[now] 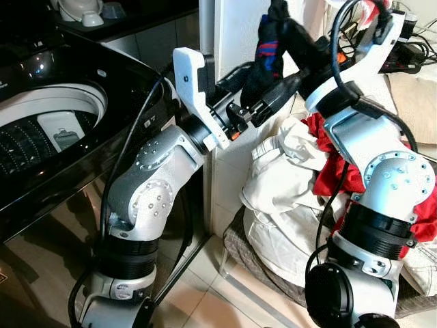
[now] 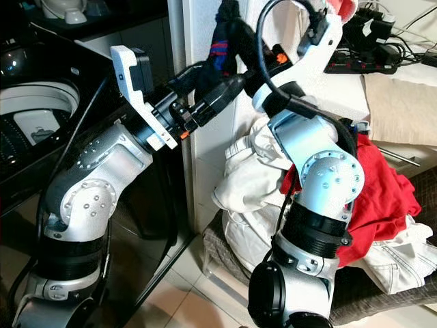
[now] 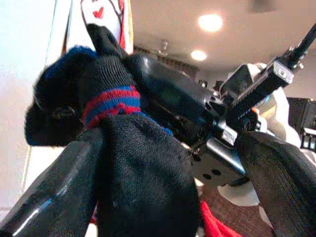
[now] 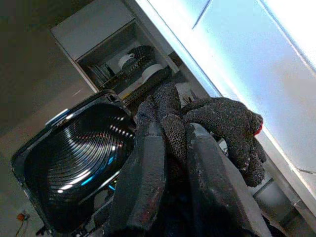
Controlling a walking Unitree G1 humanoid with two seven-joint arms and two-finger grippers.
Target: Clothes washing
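A black sock (image 1: 268,51) with red and blue stripes hangs in the air between my two raised arms, just right of the washer. My right gripper (image 1: 283,27) reaches in from the right and is shut on the sock's top; the right wrist view has dark knit (image 4: 217,118) pinched between its fingers (image 4: 143,168). From the left, my left gripper (image 1: 276,74) stands open with its fingers spread either side of the hanging sock (image 3: 113,148). The sock touches one finger (image 3: 49,197). The top-loading washer (image 1: 95,102) is open, its drum on my left.
A grey cushioned seat at my right holds a pile with a white garment (image 1: 280,184) and a red one (image 1: 334,171). A white pillar (image 1: 232,34) stands between washer and seat. Cables and a power strip (image 1: 410,55) lie on the surface behind.
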